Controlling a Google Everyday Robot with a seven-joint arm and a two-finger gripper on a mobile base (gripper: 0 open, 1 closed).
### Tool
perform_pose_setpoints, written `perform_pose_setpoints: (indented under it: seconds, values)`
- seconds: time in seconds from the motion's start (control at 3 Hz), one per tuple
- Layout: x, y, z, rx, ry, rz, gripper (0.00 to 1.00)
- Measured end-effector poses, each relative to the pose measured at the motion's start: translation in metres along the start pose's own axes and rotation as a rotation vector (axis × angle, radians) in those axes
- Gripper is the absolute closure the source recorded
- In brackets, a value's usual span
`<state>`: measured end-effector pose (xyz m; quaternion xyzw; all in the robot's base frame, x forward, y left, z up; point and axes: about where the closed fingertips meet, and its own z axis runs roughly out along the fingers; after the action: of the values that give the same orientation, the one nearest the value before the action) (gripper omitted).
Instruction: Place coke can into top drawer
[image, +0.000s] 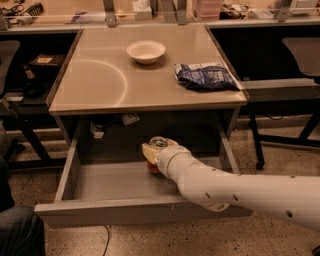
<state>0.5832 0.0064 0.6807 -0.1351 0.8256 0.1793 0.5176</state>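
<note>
The top drawer (107, 182) is pulled wide open under the desk, showing its plain grey inside. The coke can (152, 167) stands upright in the drawer around the middle; only its red lower side and silver top show. My gripper (156, 152) reaches into the drawer from the lower right and is closed around the can, with one pale finger (148, 150) on its left side. My white arm (240, 192) crosses the drawer's front right corner.
A white bowl (145, 51) and a blue crinkled bag (205, 76) lie on the desk top (95, 80). Chairs stand on both sides of the desk. A dark shape (20, 232) sits at the lower left by the drawer front.
</note>
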Motion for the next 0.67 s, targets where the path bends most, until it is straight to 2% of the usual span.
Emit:
perform_pose_setpoints:
  seconds: [0.33, 0.67]
  values:
    - [-0.0011, 0.0052, -0.0074, 0.031, -0.005, -0.019, 1.00]
    - [0.0067, 0.0068, -0.0071, 0.034, 0.003, -0.006, 1.00]
